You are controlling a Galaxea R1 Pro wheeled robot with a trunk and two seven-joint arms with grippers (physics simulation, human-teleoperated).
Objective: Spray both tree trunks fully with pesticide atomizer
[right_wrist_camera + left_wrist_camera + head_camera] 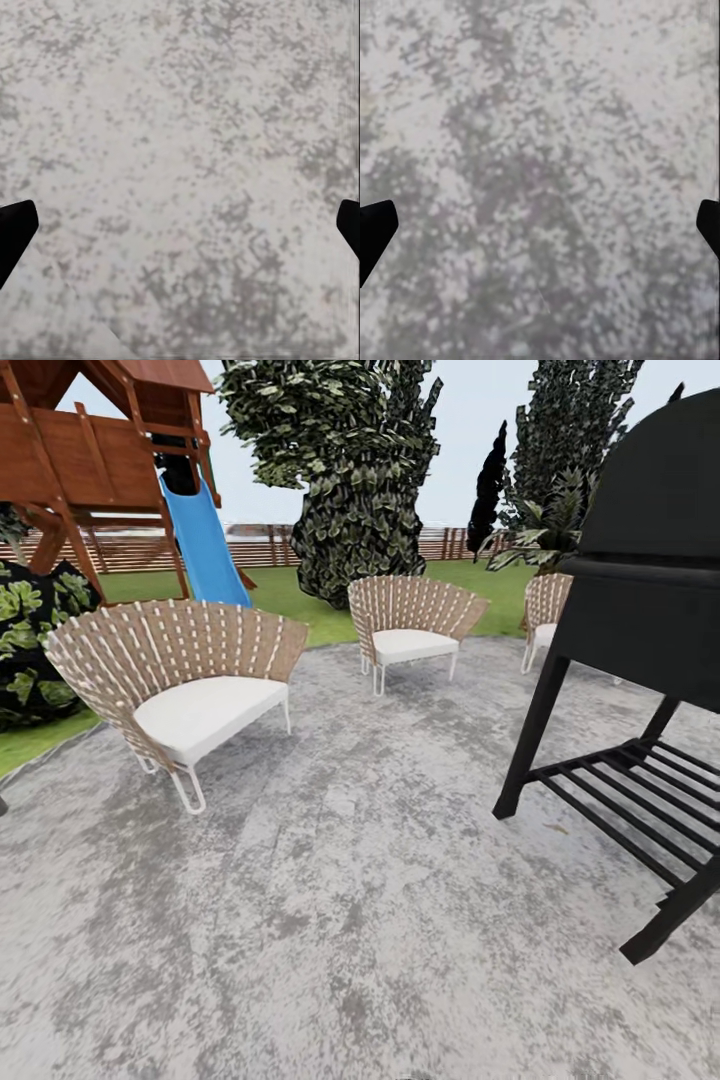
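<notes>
The pesticide atomizer is out of view. I am on grey mottled paving (330, 920) in the garden, facing the green lawn (290, 592) and the brown slat fence (262, 544). Dark leafy trees (575, 430) rise at the back right, and their trunks are hidden behind foliage and furniture. My left gripper (540, 232) hangs open over bare paving, its black fingertips (373, 234) far apart with nothing between them. My right gripper (180, 232) is likewise open over the paving, empty.
Three woven chairs with white cushions stand ahead: near left (185, 680), middle (412, 625), far right (545, 610). A black grill stand (640, 660) is close on the right. A wooden play set with a blue slide (205, 545) and a big leafy bush (350, 490) lie beyond.
</notes>
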